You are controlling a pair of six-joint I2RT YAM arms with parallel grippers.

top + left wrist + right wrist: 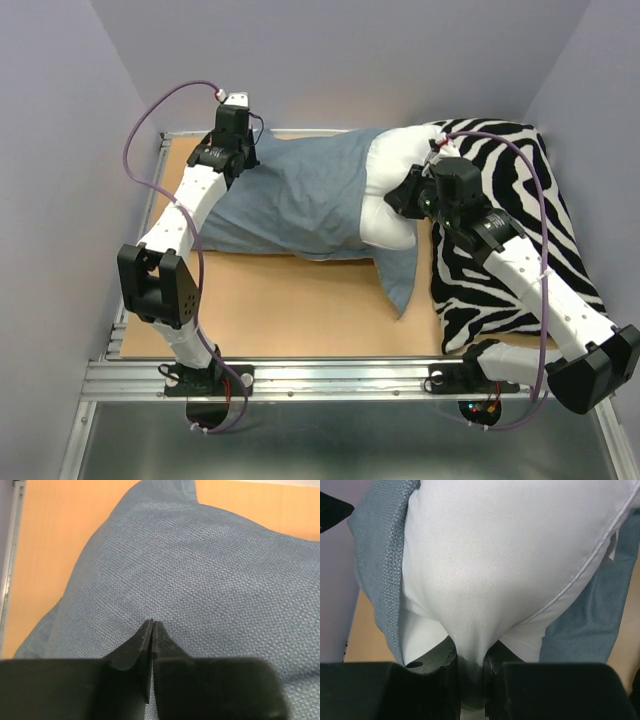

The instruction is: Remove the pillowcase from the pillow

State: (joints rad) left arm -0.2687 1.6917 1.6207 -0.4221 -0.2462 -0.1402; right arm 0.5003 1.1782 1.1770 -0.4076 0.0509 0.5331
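Observation:
The dusty blue pillowcase lies across the far half of the table, with a loose flap hanging towards the front at its right end. The white pillow sticks out of its right, open end. My left gripper is at the case's far left end. In the left wrist view it is shut, its tips above the blue fabric, with no fold seen between them. My right gripper is shut on a pinch of the pillow. Pillowcase edges frame the pillow on both sides.
A black-and-white zebra-striped cushion lies along the right side under my right arm. The wooden tabletop has a metal rail along the front edge. Grey walls close in the left, right and back.

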